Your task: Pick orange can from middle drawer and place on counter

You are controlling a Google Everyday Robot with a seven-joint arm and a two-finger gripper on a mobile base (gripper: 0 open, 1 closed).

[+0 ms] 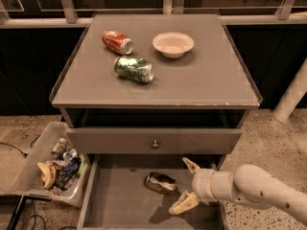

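Note:
The orange can lies on its side on the bare bottom of the open middle drawer, near the drawer's middle. My gripper is open, just right of the can and above the drawer floor, with its cream fingers spread and pointing left toward the can. It holds nothing. The white arm reaches in from the lower right. The counter is the big grey cabinet top above.
On the counter lie a red can, a green can and a white bowl. A shut drawer front with a round knob sits above the open drawer. A clear bin of trash stands on the floor at left.

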